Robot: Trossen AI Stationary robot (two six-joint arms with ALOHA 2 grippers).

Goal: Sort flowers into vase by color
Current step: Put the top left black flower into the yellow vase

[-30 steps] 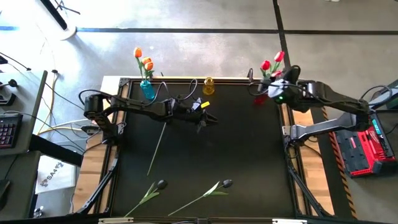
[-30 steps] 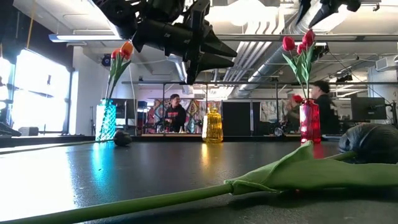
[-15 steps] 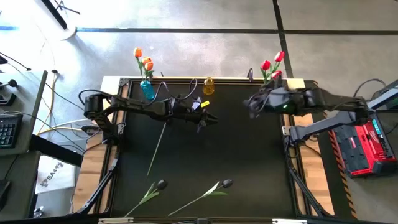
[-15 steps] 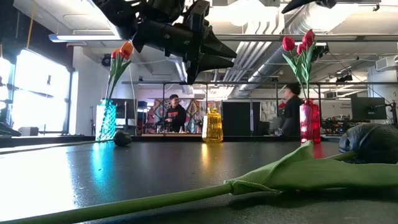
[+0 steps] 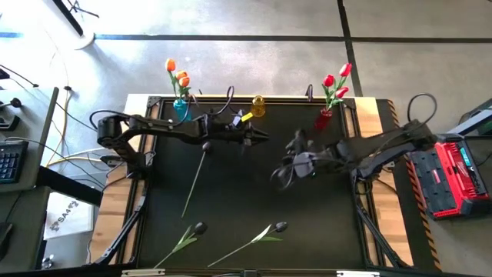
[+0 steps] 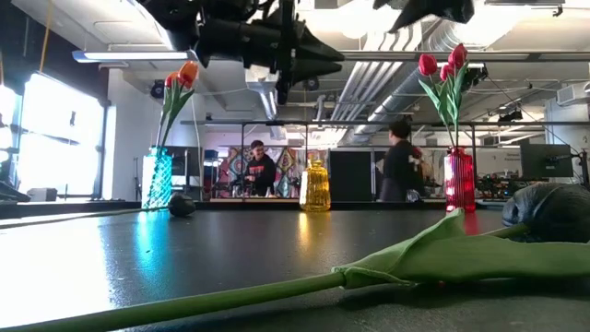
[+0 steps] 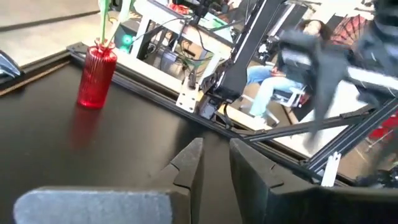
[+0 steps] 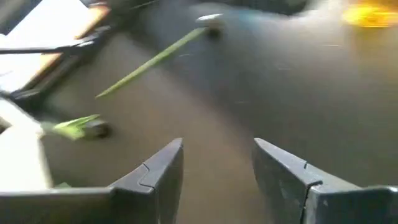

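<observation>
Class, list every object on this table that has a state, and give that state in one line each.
Blue glass vase: upright, holds orange tulips.
Red glass vase: upright, holds red tulips.
Yellow glass vase: upright, no flowers showing.
Three black tulips: lying flat on the table, unsorted.
Left gripper: fingers narrowly apart, holding nothing.
Right gripper: open, holding nothing.

No legible text, labels or signs on the table.
</observation>
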